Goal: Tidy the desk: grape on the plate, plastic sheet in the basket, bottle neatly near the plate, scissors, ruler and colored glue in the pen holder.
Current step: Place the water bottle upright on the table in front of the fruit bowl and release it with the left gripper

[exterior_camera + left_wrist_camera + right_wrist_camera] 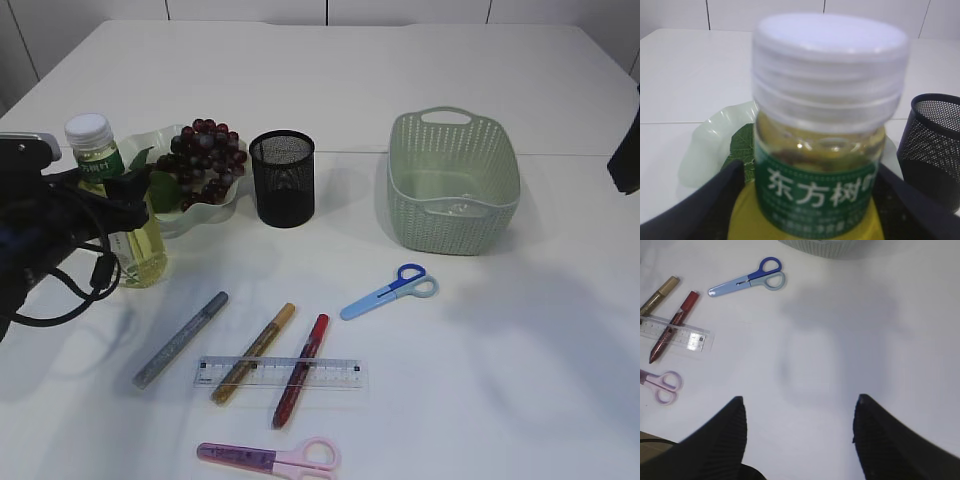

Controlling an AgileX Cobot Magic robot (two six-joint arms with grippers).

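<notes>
Two scissors (390, 291), three glue pens (254, 352), one ruler (345, 374), left claw (805, 200) straddling bottle (822, 150), right claw (800, 435) wide

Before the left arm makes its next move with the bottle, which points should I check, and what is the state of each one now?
1. Yellow-liquid bottle with white cap stands upright beside the pale green plate: ok.
2. Left gripper fingers on both sides of the bottle: ok. Whether they press it: cannot tell.
3. Dark grapes on the plate: ok.
4. Black mesh pen holder upright, apart from the bottle: ok.
5. Right gripper open over bare table, holding nothing: ok.
6. Blue scissors, pink scissors, clear ruler and three glue pens in the holder: not ok, they lie on the table.
</notes>
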